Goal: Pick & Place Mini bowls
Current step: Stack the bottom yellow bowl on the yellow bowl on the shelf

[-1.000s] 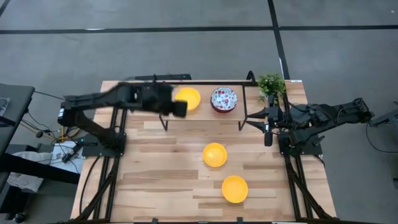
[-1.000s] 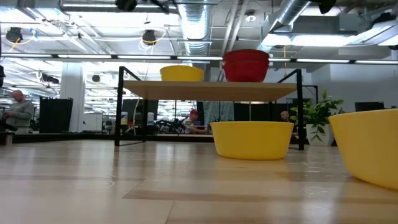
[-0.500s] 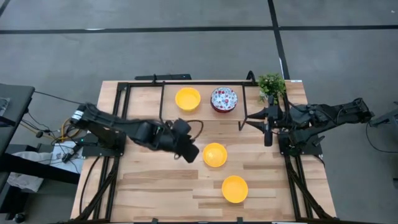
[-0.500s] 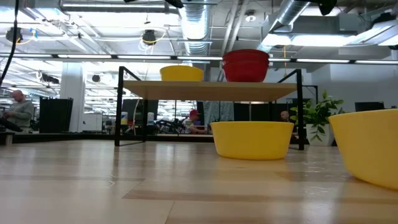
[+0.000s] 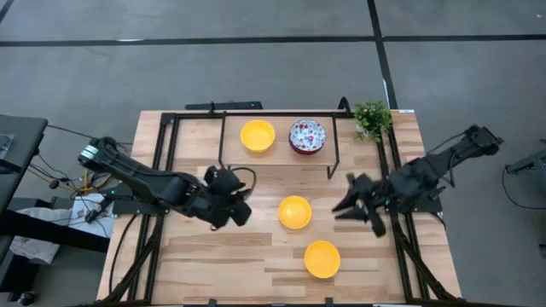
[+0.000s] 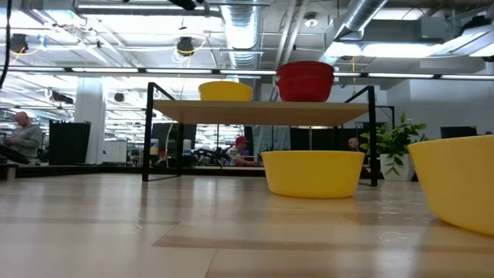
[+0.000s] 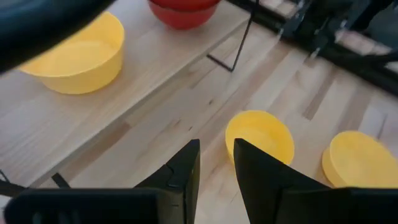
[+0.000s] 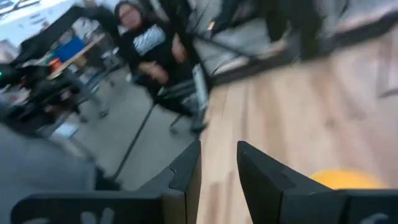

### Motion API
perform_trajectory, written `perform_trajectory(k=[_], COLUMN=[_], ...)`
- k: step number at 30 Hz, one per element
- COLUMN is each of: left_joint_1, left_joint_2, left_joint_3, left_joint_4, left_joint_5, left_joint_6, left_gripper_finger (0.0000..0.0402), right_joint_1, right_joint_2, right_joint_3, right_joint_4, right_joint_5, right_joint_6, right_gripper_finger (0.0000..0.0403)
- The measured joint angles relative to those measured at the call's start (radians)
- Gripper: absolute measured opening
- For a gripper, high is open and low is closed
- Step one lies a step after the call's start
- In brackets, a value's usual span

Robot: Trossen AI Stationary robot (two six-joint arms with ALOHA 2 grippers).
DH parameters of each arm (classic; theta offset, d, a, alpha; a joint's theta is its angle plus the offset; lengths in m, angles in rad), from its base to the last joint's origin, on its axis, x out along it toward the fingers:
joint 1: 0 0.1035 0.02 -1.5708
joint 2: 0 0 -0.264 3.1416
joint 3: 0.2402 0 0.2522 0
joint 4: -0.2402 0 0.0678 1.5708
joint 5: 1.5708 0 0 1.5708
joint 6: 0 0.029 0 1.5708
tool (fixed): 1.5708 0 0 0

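Two yellow mini bowls stand on the table: one in the middle (image 5: pixel 294 211) (image 7: pixel 261 134), one nearer the near edge (image 5: pixel 322 258) (image 7: pixel 360 158). On the black-framed shelf rest a third yellow bowl (image 5: pixel 257 135) (image 6: pixel 225 91) and a stack of red bowls, white with red speckles inside (image 5: pixel 307 136) (image 6: pixel 305 81). My left gripper (image 5: pixel 241 210) (image 7: pixel 216 144) hovers just left of the middle bowl, fingers a narrow gap apart and holding nothing. My right gripper (image 5: pixel 343 207) (image 8: pixel 219 144) hangs right of that bowl, also narrowly open and holding nothing.
The shelf frame (image 5: pixel 333 162) stands across the table's far part on thin black legs. A green plant (image 5: pixel 372 117) sits at the far right corner. Bare wood lies left of the bowls and along the near edge. A person (image 8: pixel 146 43) sits beyond the table.
My left gripper has left the yellow bowl on the shelf and swung toward the near edge and down, ending just left of the middle yellow bowl. My right arm has left its spot at the right edge and moved toward the near edge. No bowl has moved.
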Motion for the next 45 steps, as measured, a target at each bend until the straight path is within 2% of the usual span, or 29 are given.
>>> perform_trajectory(k=[4, 7, 12, 19, 24, 28, 35, 40, 45], left_joint_1=[-0.008, -0.008, -0.008, -0.008, -0.008, -0.008, -0.008, -0.008, -0.008], left_joint_2=[-0.116, -0.197, -0.301, -0.364, -0.361, -0.361, -0.361, -0.361, -0.361], left_joint_3=[-0.133, -0.219, -0.330, -0.412, -0.427, -0.427, -0.427, -0.427, -0.427], left_joint_4=[0.122, 0.183, 0.263, 0.302, 0.307, 0.307, 0.309, 0.309, 0.309], left_joint_5=[-0.011, -0.011, -0.008, -0.003, 0.004, 0.004, 0.004, 0.004, 0.004], left_joint_6=[0.005, 0.007, 0.030, 0.032, 0.032, 0.048, 0.066, 0.089, 0.092], left_gripper_finger=[0.0097, 0.0097, 0.0097, 0.0097, 0.0097, 0.0097, 0.0097, 0.0097, 0.0097], right_joint_1=[0.070, 0.104, 0.143, 0.166, 0.155, 0.127, 0.086, 0.072, 0.059], right_joint_2=[0.104, 0.173, 0.275, 0.392, 0.466, 0.514, 0.528, 0.504, 0.511], right_joint_3=[0.000, 0.000, 0.000, 0.000, 0.001, 0.001, 0.001, 0.001, 0.001], right_joint_4=[-0.011, -0.089, -0.230, -0.257, -0.288, -0.341, -0.318, -0.303, -0.296], right_joint_5=[-0.002, -0.005, -0.083, -0.118, -0.130, -0.209, -0.300, -0.279, -0.274], right_joint_6=[0.148, 0.273, 0.484, 0.592, 0.634, 0.705, 0.714, 0.731, 0.782], right_gripper_finger=[0.0092, 0.0092, 0.0092, 0.0092, 0.0092, 0.0098, 0.0153, 0.0178, 0.0180])
